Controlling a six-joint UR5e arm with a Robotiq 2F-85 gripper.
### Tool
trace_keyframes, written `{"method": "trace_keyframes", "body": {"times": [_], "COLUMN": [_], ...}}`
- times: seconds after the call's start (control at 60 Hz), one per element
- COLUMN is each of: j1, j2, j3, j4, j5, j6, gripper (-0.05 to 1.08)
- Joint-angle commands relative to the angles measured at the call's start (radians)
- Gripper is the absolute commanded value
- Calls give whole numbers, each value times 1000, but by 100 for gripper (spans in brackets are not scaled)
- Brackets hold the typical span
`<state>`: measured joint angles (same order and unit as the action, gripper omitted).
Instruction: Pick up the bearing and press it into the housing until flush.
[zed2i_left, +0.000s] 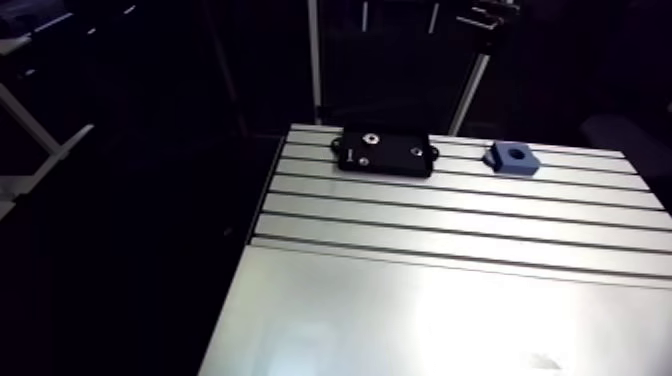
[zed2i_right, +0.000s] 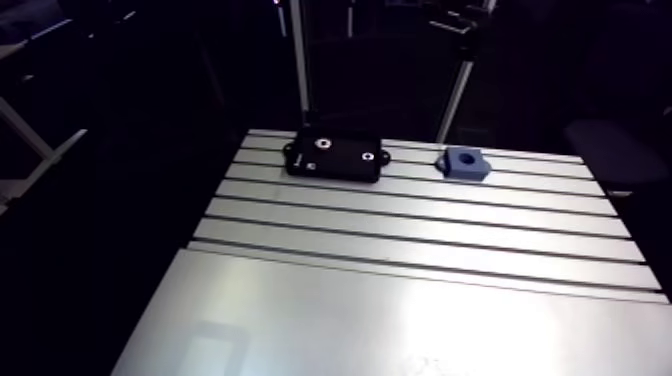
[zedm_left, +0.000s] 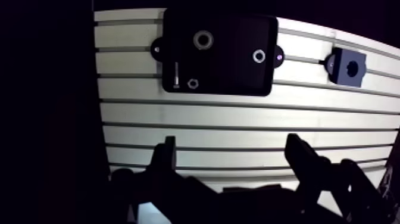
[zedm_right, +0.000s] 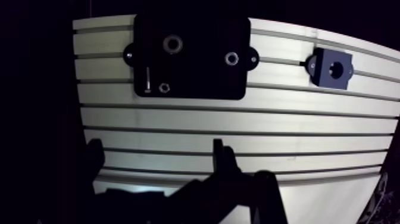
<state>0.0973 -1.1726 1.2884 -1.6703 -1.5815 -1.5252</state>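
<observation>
Evidently the bearing (zedm_left: 203, 40) was a small silvery ring with a dark centre. It lay flat on one black tray (zedm_left: 232, 77) on the table (zed2i_left: 450, 300), well ahead of the gripper (zedm_left: 232, 143), whose fingers stood spread around nothing. One blue housing (zedm_left: 348, 67) sat beside the tray, apart from it. The tray also held one smaller ring (zedm_left: 259, 56), one bolt (zedm_left: 176, 74) and one nut (zedm_left: 192, 83).
</observation>
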Motion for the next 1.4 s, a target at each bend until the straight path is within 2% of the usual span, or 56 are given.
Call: {"method": "trace_keyframes", "body": {"times": [0.017,0.25,0.483,0.683,1.067,1.3,1.4], "j1": [13,13,12,6,4,4,4], "j2": [113,142,163,183,265,279,285], "j3": [45,88,126,118,69,64,64], "j4": [-145,-197,-280,-282,-287,-309,-311], "j5": [1,-1,7,7,5,6,7], "j6": [12,16,13,9,10,7,6], "gripper": [0,0,0,0,0,1,5]}}
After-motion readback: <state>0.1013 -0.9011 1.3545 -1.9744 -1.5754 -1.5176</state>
